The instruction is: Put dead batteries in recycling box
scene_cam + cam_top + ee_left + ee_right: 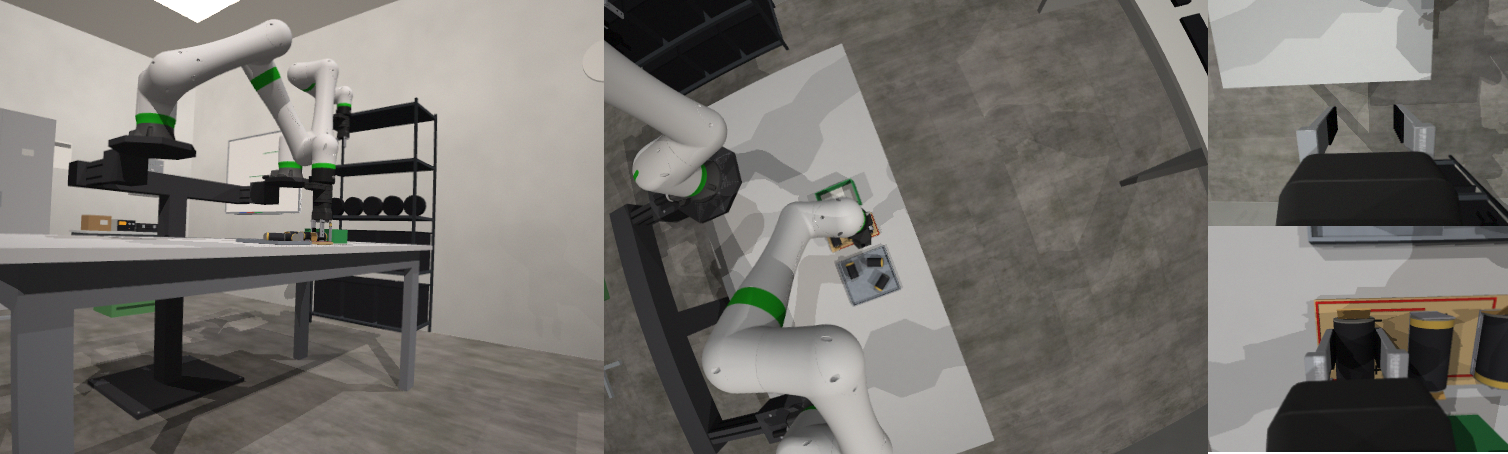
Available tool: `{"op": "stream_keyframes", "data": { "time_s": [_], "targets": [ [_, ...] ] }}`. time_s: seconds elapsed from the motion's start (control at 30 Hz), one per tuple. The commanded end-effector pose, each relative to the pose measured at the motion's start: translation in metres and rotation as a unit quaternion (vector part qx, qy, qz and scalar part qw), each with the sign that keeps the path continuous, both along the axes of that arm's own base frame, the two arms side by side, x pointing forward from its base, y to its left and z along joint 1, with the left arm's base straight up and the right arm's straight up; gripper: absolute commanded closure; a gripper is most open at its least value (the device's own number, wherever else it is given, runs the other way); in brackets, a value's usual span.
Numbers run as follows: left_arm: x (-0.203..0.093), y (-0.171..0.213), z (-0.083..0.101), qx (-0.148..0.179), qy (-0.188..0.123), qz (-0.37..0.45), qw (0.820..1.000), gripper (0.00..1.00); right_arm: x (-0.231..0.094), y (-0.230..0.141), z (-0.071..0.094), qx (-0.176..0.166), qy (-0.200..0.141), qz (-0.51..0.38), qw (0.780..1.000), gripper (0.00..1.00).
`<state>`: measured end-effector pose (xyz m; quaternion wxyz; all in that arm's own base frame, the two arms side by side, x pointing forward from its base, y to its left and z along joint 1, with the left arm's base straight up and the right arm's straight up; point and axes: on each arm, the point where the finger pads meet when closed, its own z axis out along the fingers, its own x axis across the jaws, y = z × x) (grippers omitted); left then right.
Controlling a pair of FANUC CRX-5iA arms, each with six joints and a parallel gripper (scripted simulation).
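Observation:
My right gripper [1354,340] [322,237] points down over the battery board [1393,323] [876,226]. Its fingers are shut on the black battery [1354,351] at the board's left in the right wrist view; the near end is hidden. Beside it sit a battery [1429,358] with its gold band at the far end and another battery [1495,348] with its band at the near end. Three batteries [852,270] [874,262] [881,281] lie in the grey tray [877,296] [1358,240]. My left gripper [1365,117] [344,143] is open and empty, high up. I cannot make out the bulb.
The green box [857,193] [340,236] [1478,428] stands upright close to the board, on the side away from the tray. The right arm hides part of box and board in the top view. A black shelf [385,167] stands behind the table.

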<state>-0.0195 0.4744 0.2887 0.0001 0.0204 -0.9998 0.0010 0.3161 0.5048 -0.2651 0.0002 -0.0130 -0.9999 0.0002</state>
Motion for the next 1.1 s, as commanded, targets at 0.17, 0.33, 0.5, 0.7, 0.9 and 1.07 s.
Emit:
{"op": "stream_keyframes", "data": {
  "time_s": [0.17, 0.33, 0.5, 0.7, 0.9, 1.07],
  "targets": [
    [0.0, 0.0, 0.001, 0.001, 0.0, 0.0, 1.0, 0.0, 0.001, 0.001, 0.001, 0.001, -0.001, 0.0, 1.0, 0.43],
    [0.0, 0.0, 0.001, 0.001, 0.0, 0.0, 1.0, 0.0, 0.001, 0.001, 0.001, 0.001, -0.001, 0.0, 1.0, 0.43],
    [0.0, 0.0, 0.001, 0.001, 0.0, 0.0, 1.0, 0.0, 0.001, 0.001, 0.001, 0.001, -0.001, 0.0, 1.0, 0.43],
    [0.0, 0.0, 0.001, 0.001, 0.0, 0.0, 1.0, 0.0, 0.001, 0.001, 0.001, 0.001, -0.001, 0.0, 1.0, 0.43],
    [0.0, 0.0, 0.001, 0.001, 0.0, 0.0, 1.0, 0.0, 0.001, 0.001, 0.005, 0.001, -0.001, 0.0, 1.0, 0.43],
    [0.0, 0.0, 0.001, 0.001, 0.0, 0.0, 1.0, 0.0, 0.001, 0.001, 0.026, 0.001, -0.001, 0.0, 1.0, 0.43]
  ]
}}
